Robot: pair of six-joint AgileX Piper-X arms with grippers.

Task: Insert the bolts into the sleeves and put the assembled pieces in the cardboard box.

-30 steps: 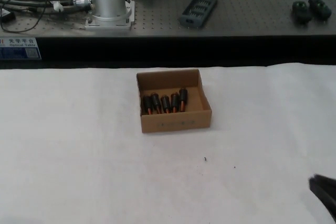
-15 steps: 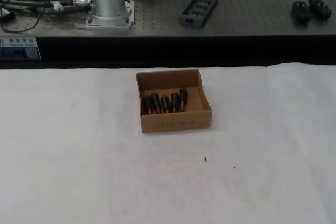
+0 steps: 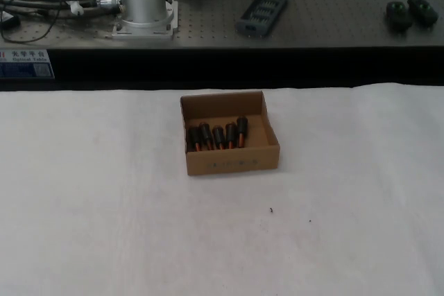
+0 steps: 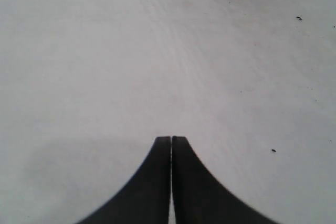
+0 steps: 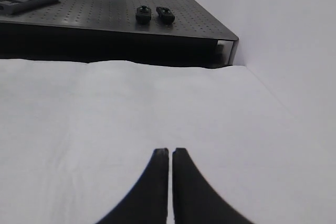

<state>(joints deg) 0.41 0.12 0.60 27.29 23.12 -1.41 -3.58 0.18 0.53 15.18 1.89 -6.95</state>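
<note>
Fingers of your left gripper (image 4: 171,139) press together empty over the white sheet (image 4: 79,77); your right gripper (image 5: 170,150) is clenched empty too. The cardboard box (image 3: 232,163) sits mid-sheet near the far edge, 5 assembled pieces (image 3: 217,136) inside. Packing looks finished; next, just check for strays.

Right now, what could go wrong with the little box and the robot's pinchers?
1. The cardboard box sits loose on the white cloth. If an arm bumps it, it might slide or tip and spill the five assembled pieces inside.
2. The left gripper and right gripper are both shut and are well above the cloth. Dragging one low could bunch the cloth and shift the box.
</note>
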